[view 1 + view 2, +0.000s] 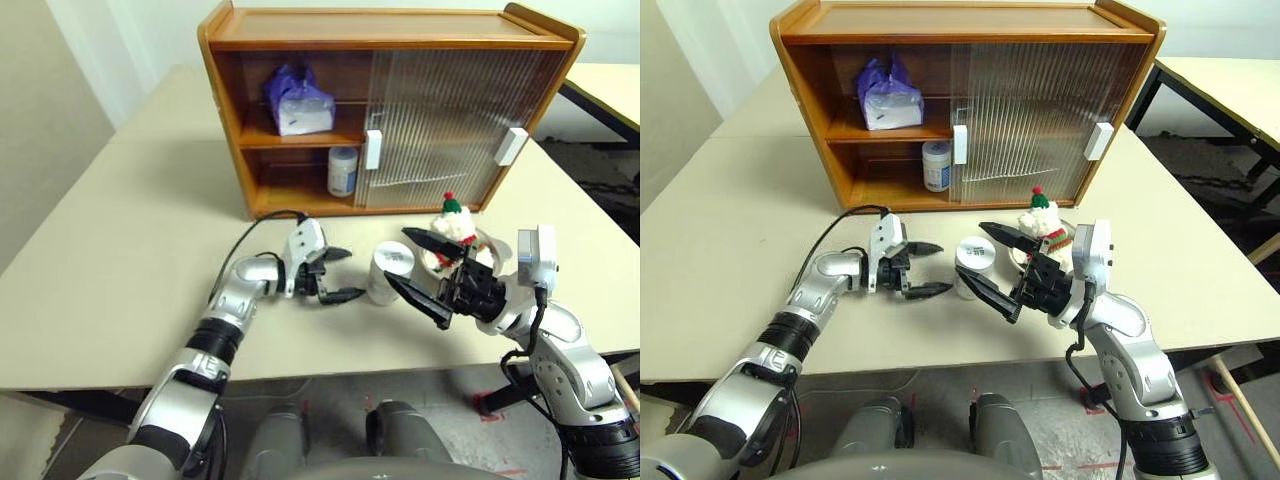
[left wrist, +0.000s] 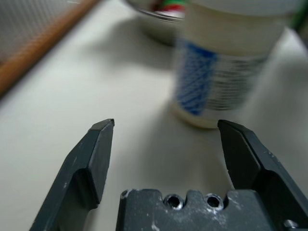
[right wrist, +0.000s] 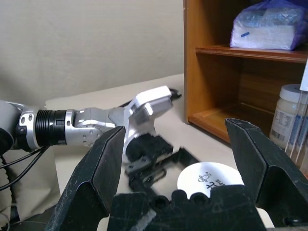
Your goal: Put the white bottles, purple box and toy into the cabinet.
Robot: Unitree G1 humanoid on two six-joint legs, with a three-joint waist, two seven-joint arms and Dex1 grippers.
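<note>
Upright on the table, just at 3 o'clock of the left gripper (image 1: 340, 274): the second white bottle (image 1: 389, 272), long axis vertical. Jaws spread wide, holding nothing. Right gripper (image 1: 421, 266) at the bottle's 3 o'clock, equally wide, empty, hovering higher.

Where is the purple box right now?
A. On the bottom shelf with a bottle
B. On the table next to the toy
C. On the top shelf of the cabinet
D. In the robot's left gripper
C: the purple box lies on the upper shelf of the cabinet, above the white bottle on the lower shelf.
</note>
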